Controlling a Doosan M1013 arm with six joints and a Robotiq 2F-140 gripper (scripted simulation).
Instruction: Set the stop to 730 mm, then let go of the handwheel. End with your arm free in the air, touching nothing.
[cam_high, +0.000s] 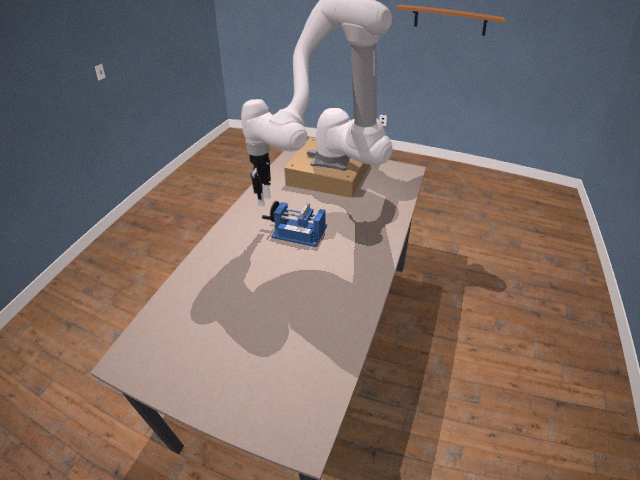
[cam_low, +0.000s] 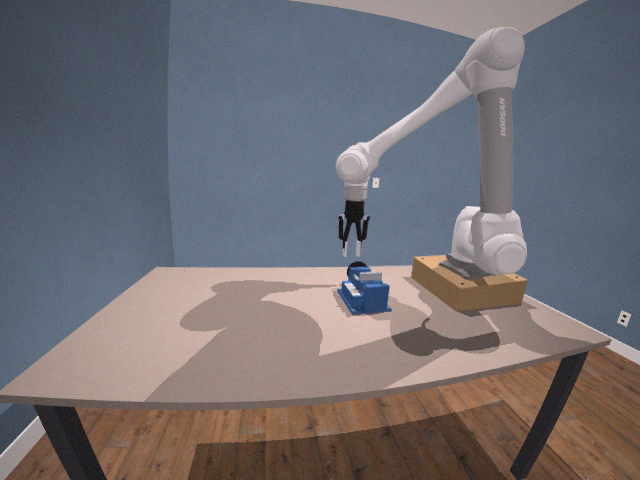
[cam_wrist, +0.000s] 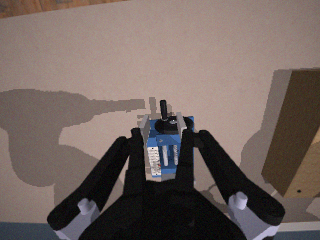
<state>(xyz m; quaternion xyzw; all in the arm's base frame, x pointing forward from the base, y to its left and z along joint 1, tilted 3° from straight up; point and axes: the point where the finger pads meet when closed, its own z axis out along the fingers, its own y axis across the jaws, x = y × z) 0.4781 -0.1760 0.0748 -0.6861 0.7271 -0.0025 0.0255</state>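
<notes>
A blue stop fixture (cam_high: 296, 223) with a white scale strip sits on the table near the arm's base; it also shows in the exterior view (cam_low: 364, 294) and in the wrist view (cam_wrist: 164, 147). Its black handwheel (cam_high: 272, 210) with a crank knob is at the fixture's left end; it also shows in the exterior view (cam_low: 357, 268) and in the wrist view (cam_wrist: 166, 122). My gripper (cam_high: 262, 196) hangs above the handwheel, clear of it, with air between, as the exterior view (cam_low: 351, 253) shows. Its fingers are partly open and hold nothing.
The arm stands on a wooden block (cam_high: 326, 173) at the far end of the table, just behind the fixture. The table's left edge runs close to the handwheel side. A wooden shelf (cam_high: 450, 12) hangs high on the back wall.
</notes>
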